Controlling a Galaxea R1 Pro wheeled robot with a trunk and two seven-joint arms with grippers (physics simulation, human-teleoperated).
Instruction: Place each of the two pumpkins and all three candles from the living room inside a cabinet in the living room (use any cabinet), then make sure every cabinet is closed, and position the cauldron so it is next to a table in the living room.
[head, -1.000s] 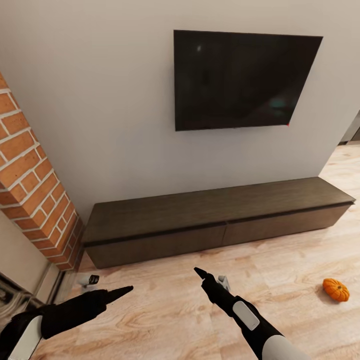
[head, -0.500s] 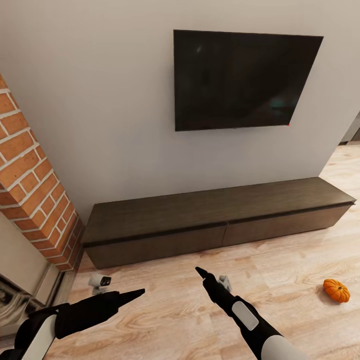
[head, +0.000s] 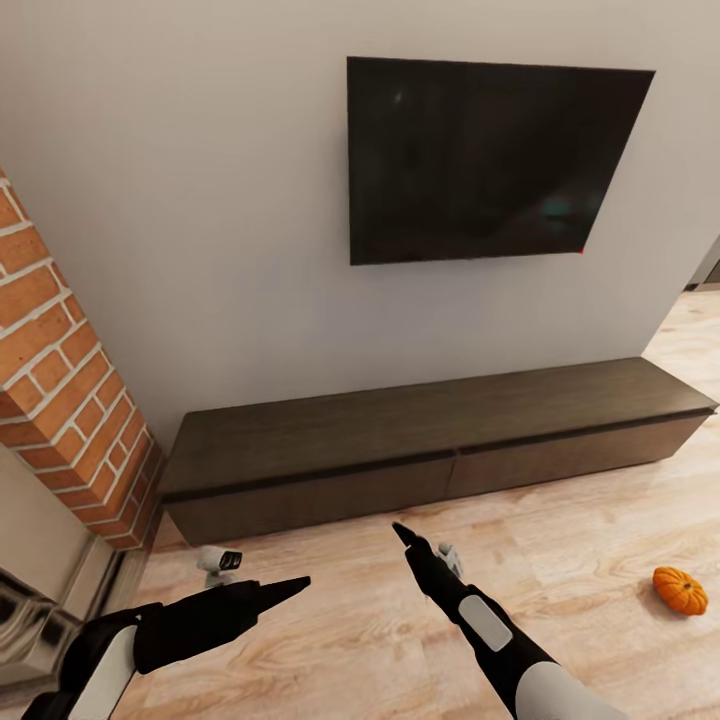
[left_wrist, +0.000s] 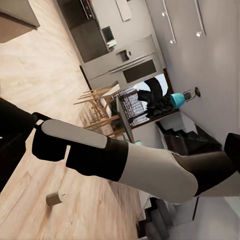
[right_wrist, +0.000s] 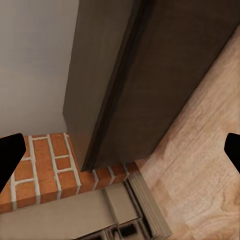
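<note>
**A:** What is sitting closest to the robot?

**B:** Both arms are reaching forward, low over the light plank floor (head: 600, 520), which is showing pale wood grain. The left gripper (head: 285, 588) is tapering to a matte black point; in the head view I cannot tell how its fingers stand. The right gripper (head: 405, 534) is also looking like one dark tip there, but the right wrist view is showing its two black fingertips (right_wrist: 11, 152) at opposite edges, so it is spread wide and holding nothing.

**A:** Anything lying on the floor?

**B:** One pumpkin (head: 680, 590), orange, ribbed and round, is resting on the planks well to the right of the right arm, apart from the cabinet. In the left wrist view a candle (left_wrist: 54, 198), a short beige stub, is lying on the wood floor beyond the right forearm (left_wrist: 150, 167), whose shell is smooth white and black.

**A:** And further back?

**B:** The cabinet (head: 430, 440) is stretching along the wall, long, low and dark brown, with plain handle-less fronts that are sitting flush and shut. A red-brick fireplace (head: 60, 390) with pale mortar lines is standing just beside its left end. Above the cabinet a flat black TV (head: 490, 160) is hanging on the smooth grey wall (head: 200, 200).
</note>
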